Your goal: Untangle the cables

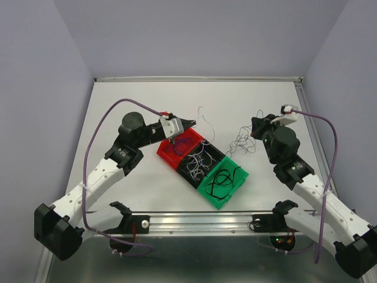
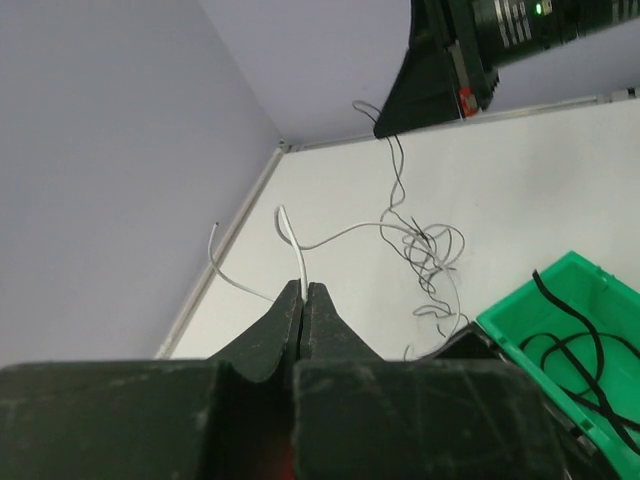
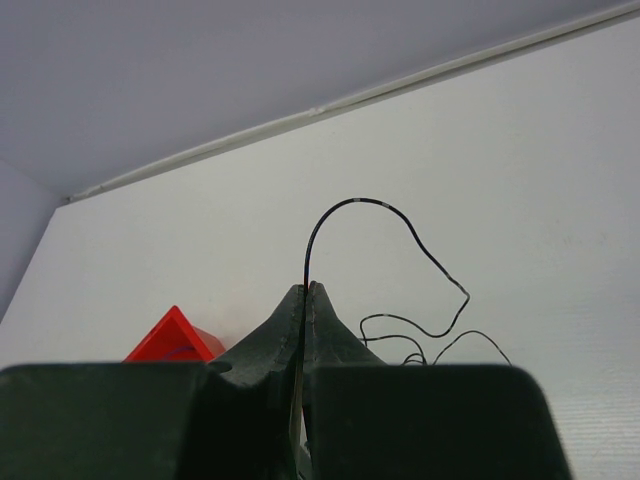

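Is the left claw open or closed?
Shut. The left gripper has its jaws pressed together, pinching a white cable at the tips.

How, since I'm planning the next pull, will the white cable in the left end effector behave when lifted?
Probably floppy but slightly springy: the white cable arcs from the left end effector. Likely very light, being thread-thin. It may drag the tangle along.

Thin cables lie loosely tangled on the table. A white cable and a black cable arch upward, each pinched.
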`<state>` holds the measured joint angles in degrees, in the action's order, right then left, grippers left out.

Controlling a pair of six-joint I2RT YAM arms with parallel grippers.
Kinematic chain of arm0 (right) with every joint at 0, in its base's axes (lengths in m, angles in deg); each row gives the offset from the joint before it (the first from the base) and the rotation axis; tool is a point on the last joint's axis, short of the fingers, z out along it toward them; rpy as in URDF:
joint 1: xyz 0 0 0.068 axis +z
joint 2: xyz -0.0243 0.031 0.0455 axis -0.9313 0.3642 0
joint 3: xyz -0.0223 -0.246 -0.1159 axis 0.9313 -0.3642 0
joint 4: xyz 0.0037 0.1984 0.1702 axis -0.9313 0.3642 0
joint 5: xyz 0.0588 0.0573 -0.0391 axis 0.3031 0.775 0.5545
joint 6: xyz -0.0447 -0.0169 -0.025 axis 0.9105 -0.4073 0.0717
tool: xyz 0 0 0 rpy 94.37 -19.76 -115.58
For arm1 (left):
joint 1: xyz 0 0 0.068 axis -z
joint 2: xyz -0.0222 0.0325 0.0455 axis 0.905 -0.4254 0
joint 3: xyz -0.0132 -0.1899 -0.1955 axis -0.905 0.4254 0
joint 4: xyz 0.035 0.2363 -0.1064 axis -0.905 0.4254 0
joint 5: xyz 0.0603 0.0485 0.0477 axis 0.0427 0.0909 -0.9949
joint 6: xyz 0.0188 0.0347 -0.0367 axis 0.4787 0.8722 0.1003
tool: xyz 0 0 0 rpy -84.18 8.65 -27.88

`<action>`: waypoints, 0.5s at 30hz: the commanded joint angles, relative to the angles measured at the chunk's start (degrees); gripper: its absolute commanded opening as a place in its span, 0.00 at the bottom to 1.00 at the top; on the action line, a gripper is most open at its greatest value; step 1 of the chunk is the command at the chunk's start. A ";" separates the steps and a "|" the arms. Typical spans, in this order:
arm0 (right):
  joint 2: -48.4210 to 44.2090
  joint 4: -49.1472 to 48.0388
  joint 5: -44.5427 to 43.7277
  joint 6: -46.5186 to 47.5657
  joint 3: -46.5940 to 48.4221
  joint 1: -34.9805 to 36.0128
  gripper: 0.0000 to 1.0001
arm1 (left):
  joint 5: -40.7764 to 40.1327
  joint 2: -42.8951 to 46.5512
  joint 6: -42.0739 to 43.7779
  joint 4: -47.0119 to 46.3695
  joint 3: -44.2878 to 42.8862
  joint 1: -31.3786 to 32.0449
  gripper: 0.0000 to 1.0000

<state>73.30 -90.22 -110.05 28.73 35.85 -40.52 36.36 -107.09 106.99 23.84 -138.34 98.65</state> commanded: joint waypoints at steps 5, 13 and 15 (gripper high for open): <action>-0.95 -3.58 0.56 -0.19 -1.24 -0.17 0.01 | 0.07 2.11 5.61 1.54 9.51 1.07 0.00; -0.33 -3.58 0.30 -0.10 -1.15 -0.17 0.01 | -1.94 2.82 18.26 17.18 11.45 2.47 0.00; -0.16 -3.58 0.30 -0.10 -1.15 -0.17 0.00 | -4.57 2.56 19.41 19.55 11.80 3.44 0.00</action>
<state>73.28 -90.22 -109.68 28.68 35.85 -40.52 34.43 -106.26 119.29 36.43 -126.67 100.59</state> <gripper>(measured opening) 0.020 0.040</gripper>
